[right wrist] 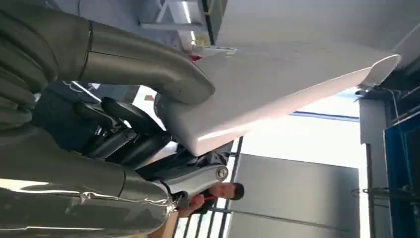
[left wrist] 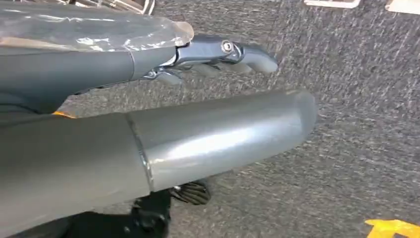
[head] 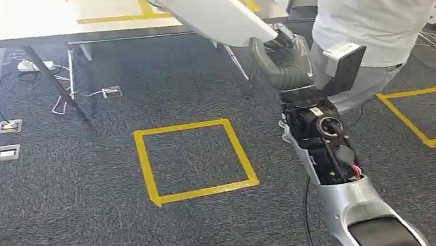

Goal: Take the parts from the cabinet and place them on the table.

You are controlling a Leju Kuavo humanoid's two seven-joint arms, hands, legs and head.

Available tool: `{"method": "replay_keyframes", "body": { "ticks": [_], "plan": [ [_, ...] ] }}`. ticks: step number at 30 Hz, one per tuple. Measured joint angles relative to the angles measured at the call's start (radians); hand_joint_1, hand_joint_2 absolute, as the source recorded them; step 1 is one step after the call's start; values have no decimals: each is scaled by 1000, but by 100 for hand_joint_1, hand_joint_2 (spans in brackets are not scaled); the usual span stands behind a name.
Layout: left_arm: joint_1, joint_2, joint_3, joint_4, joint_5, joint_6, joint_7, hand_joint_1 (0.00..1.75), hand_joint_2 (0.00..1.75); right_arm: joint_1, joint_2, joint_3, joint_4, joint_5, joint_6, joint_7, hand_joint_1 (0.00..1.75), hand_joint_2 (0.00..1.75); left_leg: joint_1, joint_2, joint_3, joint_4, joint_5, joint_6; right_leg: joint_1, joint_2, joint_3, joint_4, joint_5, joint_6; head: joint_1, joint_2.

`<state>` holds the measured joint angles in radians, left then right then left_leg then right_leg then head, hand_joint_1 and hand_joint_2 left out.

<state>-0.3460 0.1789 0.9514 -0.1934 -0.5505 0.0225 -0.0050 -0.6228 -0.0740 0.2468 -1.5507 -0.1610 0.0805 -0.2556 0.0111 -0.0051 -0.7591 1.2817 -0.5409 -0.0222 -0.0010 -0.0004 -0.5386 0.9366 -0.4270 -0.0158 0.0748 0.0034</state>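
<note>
Head view first: the right hand (head: 285, 60) is up in front of the robot, dark fingers wrapped round the near end of a big white panel (head: 205, 6). The panel runs from the hand up and to the left, tilted, and its far end runs out of the top of the picture, the panel crossing the view of the table's near edge. The table has yellow tape lines on it. A person (head: 367, 29) in a light shirt stands just behind the hand, close to the table's right end. On the grey carpet there's a yellow tape square (head: 194, 159) below the panel, and part of another tape square (head: 422, 114) off to the right. Some cables and floor sockets (head: 9, 138) sit by the table leg on the left.

Left wrist view: the left hand (left wrist: 213, 54) hangs over the carpet (left wrist: 346, 124), holding nothing. The thick grey thumb (left wrist: 223, 136) juts out, and the darker fingers lie straight and apart from it, so the hand is spread. A bit of yellow tape (left wrist: 391, 228) shows in the corner.

Right wrist view: pretty clear grip here. The right hand (right wrist: 143, 124) clamps the white panel (right wrist: 277, 84), the thumb (right wrist: 148, 69) pressed on one broad face and the dark fingers (right wrist: 129, 134) curled on the other side, near the panel's edge. The panel stretches away from the hand to a rounded tip. There's a person (right wrist: 218, 196) in the background past the fingers.
</note>
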Motion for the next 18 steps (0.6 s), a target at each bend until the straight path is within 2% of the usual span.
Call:
{"method": "replay_keyframes", "body": {
  "ticks": [1, 2, 3, 4, 5, 6, 8, 10, 11, 13, 14, 15, 16, 17, 18],
  "plan": [
    [1, 0, 0, 0, 0, 0, 0, 0, 0, 0, 0, 0, 2, 0, 0, 0, 175, 175, 1, 0, 8, -38, 39, -1, 0, 0, 6, 0, -5, 2, 0, 0],
    [0, 1, 0, 0, 0, 0, 0, 0, 0, 0, 0, 0, 2, 0, 0, 0, 175, 175, 2, 0, 38, -116, 94, -1, 0, 0, 14, 0, -11, 5, 0, 0],
    [0, 3, 0, 0, 0, 0, 0, 0, 0, -2, 0, 0, 2, 0, 0, 0, 175, 175, 3, 1, 81, -216, 150, 0, -1, 0, 24, 1, -19, 9, 0, 0],
    [0, 4, 0, 0, 0, 0, 0, 0, 0, -4, 0, 0, 3, 0, 0, 0, 175, 175, 5, 5, 114, -300, 181, 0, 0, -1, 29, 2, -27, 15, -1, 0],
    [-2, 3, 0, 0, 0, 0, 0, 0, 0, -8, 0, 0, 3, 0, 1, -1, 175, 175, 0, 4, 127, -313, 163, 3, 9, 1, 25, 6, -33, 23, -7, 0],
    [-3, 5, 0, 0, 0, 0, 0, 0, 0, -12, 0, 1, 5, 0, 1, 0, 175, 175, -1, 0, 126, -314, 162, 15, 7, 3, 24, 6, -35, 25, -6, 0],
    [1, 2, 0, 0, 0, 0, 0, 0, 0, -13, 0, 2, 5, 0, 2, -1, 175, 175, -6, -2, 128, -313, 154, 28, 4, 1, 29, 2, -40, 33, -5, 0],
    [1, 3, 0, 0, 0, 0, 0, 0, 0, -11, 0, 1, 3, 0, 1, 0, 175, 175, 0, -1, 146, -318, 147, 40, 1, 1, 29, 19, -62, 44, -3, 0],
    [0, 3, 0, 0, 0, 0, 0, 0, 0, -14, 0, 0, 3, 0, 0, -1, 175, 175, 0, -1, 153, -318, 142, 48, 0, 1, 5, 78, -89, 48, -2, 0],
    [-2, 3, 0, 0, -1, 0, 0, 0, 0, -12, 0, 1, 3, 0, 0, -2, 175, 175, -2, -2, 159, -318, 135, 55, 0, 1, -95, 261, -155, 54, 0, 0],
    [-1, 2, 0, 0, -1, -2, 0, 0, 0, -10, 0, 1, 3, 0, 0, -1, 175, 175, -3, -3, 162, -318, 131, 56, 0, 1, -139, 332, -173, 55, 2, 0],
    [2, 2, 0, 0, -2, -2, 0, 0, 0, -5, 0, 1, 4, 0, 0, -1, 175, 175, -5, -4, 167, -318, 126, 56, 0, 1, -173, 371, -169, 53, 2, 0],
    [3, 2, 0, 0, -2, -2, 0, 0, 0, -2, 0, 1, 5, 0, 0, -1, 175, 175, -7, -5, 174, -318, 121, 56, 1, 1, -177, 358, -148, 50, 3, 0],
    [4, 2, 0, 0, -2, -2, 0, 0, 0, -1, 0, 0, 5, 0, 0, -1, 175, 175, -10, -6, 183, -318, 115, 56, 2, 1, -161, 302, -100, 44, 5, 0],
    [4, 2, 0, 0, -2, -2, 0, 0, 0, -1, 0, 0, 5, 0, 0, -1, 175, 175, -13, -7, 194, -318, 109, 56, 5, 2, -129, 218, -42, 36, 6, 0]
  ]
}}
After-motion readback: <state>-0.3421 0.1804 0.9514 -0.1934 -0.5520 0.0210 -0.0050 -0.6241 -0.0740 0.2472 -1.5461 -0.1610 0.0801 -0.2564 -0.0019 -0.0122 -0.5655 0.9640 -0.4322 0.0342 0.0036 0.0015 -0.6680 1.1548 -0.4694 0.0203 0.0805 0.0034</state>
